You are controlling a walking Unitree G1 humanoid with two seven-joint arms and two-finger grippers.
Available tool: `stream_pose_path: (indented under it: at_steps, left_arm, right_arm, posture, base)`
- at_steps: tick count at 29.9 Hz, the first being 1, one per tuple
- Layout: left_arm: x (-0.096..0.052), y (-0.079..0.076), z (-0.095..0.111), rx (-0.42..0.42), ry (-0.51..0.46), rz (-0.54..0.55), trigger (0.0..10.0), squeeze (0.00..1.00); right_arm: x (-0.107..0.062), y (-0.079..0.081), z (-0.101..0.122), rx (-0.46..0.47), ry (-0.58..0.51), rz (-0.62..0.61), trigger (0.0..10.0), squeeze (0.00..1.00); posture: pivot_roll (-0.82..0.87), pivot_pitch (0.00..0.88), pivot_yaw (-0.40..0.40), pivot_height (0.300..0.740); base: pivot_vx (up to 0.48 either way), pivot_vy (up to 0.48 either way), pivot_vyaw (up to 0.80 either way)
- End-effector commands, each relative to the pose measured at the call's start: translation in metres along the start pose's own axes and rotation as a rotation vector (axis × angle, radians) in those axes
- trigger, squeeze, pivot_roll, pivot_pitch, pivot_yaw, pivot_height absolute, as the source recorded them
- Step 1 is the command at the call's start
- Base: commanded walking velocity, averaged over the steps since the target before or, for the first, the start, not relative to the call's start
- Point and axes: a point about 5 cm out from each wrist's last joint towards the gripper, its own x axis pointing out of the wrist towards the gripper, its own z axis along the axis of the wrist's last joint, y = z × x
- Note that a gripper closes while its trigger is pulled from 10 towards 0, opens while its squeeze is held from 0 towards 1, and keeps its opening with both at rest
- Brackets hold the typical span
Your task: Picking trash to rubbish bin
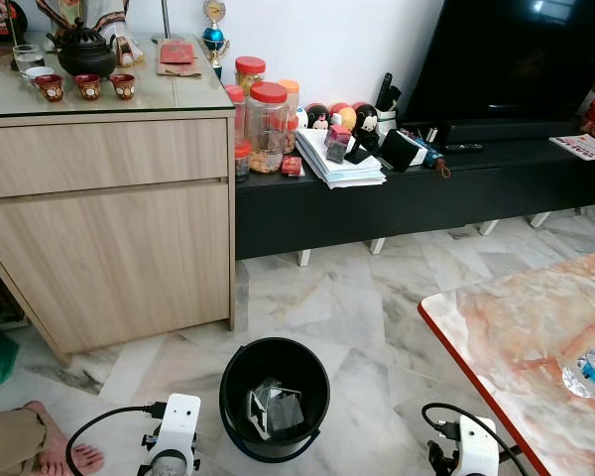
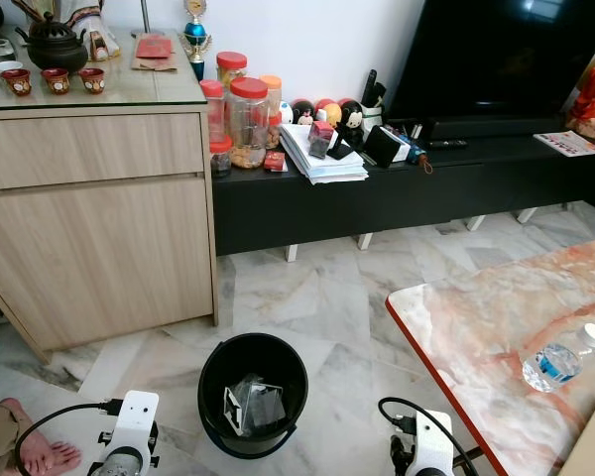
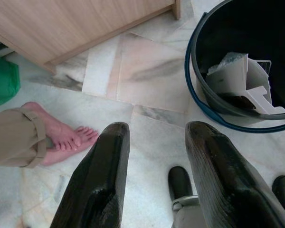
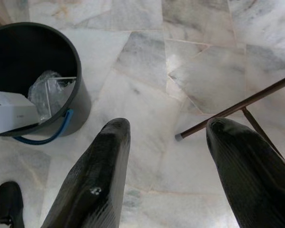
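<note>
Both your jaws hang open and empty low beside the black rubbish bin (image 1: 274,397), which sits between them with plastic packaging (image 3: 242,80) already inside. You look between picks: the plastic water bottle (image 2: 560,359) stands well ahead of your right gripper (image 4: 173,175) on the marble counter (image 2: 486,327), so raise that arm toward it while your left gripper (image 3: 154,180) idles

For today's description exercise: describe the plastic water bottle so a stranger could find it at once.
Start at the pink marble table on the robot's right. The plastic water bottle stands upright near the right edge. It is clear with a white cap and a blue label.
</note>
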Motion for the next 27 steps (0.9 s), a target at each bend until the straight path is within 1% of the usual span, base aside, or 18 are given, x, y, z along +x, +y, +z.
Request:
stream_pose_path:
  at_steps: [1, 8, 11, 15, 18, 22, 27]
  left_arm:
    - [0.0, -0.004, 0.003, 0.019, -0.012, -0.019, 10.0, 0.0]
    - [0.004, 0.004, 0.01, 0.034, -0.03, -0.019, 10.0, 0.0]
    - [0.007, 0.006, 0.015, 0.043, -0.038, -0.023, 10.0, 0.0]
    - [0.009, 0.009, 0.02, 0.053, -0.05, -0.023, 10.0, 0.0]
    - [0.01, 0.012, 0.023, 0.06, -0.056, -0.023, 10.0, 0.0]
    - [0.011, 0.013, 0.024, 0.06, -0.057, -0.023, 10.0, 0.0]
    - [0.011, 0.012, 0.026, 0.048, -0.061, -0.023, 10.0, 0.0]
  right_arm:
    - [-0.001, -0.006, -0.001, 0.025, -0.002, -0.023, 10.0, 0.0]
    - [0.0, -0.003, 0.001, 0.093, -0.022, -0.042, 10.0, 0.0]
    - [0.0, 0.0, 0.002, 0.109, -0.026, -0.044, 10.0, 0.0]
    - [0.002, 0.005, 0.004, 0.128, -0.037, -0.042, 10.0, 0.0]
    - [0.004, 0.011, 0.009, 0.146, -0.054, -0.034, 10.0, 0.0]
    - [0.004, 0.012, 0.01, 0.147, -0.059, -0.03, 10.0, 0.0]
    - [0.005, 0.013, 0.015, 0.155, -0.074, -0.029, 10.0, 0.0]
  posture:
    - [0.1, 0.0, -0.127, 0.74]
    - [0.08, 0.0, -0.08, 0.74]
    - [0.08, 0.0, -0.056, 0.74]
    - [0.08, 0.0, -0.044, 0.74]
    - [0.08, 0.0, -0.04, 0.74]
    - [0.08, 0.0, -0.042, 0.74]
    - [0.09, 0.0, -0.054, 0.74]
  base:
    - [0.0, 0.0, 0.0]
    - [0.0, 0.0, 0.0]
    - [0.0, 0.0, 0.0]
    - [0.0, 0.0, 0.0]
    - [0.0, 0.0, 0.0]
    - [0.0, 0.0, 0.0]
    - [-0.276, 0.0, 0.0]
